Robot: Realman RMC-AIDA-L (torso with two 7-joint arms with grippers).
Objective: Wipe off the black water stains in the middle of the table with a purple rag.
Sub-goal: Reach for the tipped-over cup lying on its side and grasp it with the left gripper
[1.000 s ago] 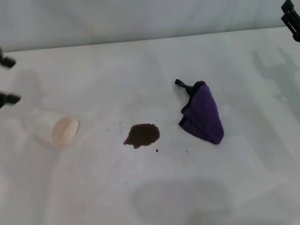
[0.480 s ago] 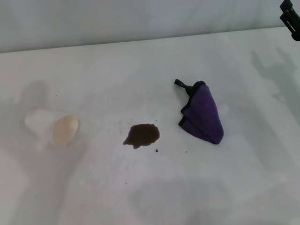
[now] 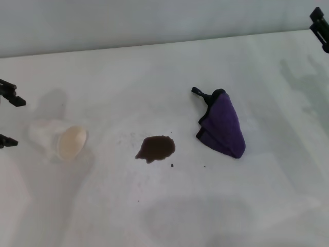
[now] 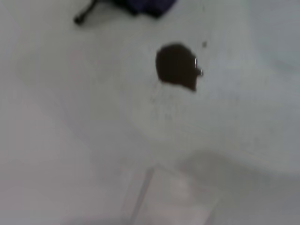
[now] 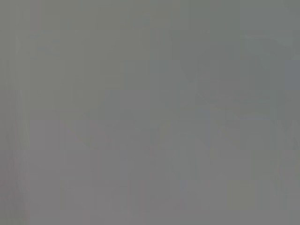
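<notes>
Purple rag (image 3: pixel 222 126) long axis toward far edge, left gripper (image 3: pixel 7 119) spread apart, holding nothing

No text, label, brand, number or sign could be read in any view; the surfaces that showed carried no legible marking.

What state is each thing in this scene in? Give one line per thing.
Purple rag: crumpled in a heap, lying on the table, not held.
Black water stains: unwiped puddle, a few specks beside it.
Cup: tipped on its side, mouth facing the camera.
Table: stained in the middle.
Left gripper: at the table's left edge, open, empty.
Right gripper: at the far right corner, away from the rag.
</notes>
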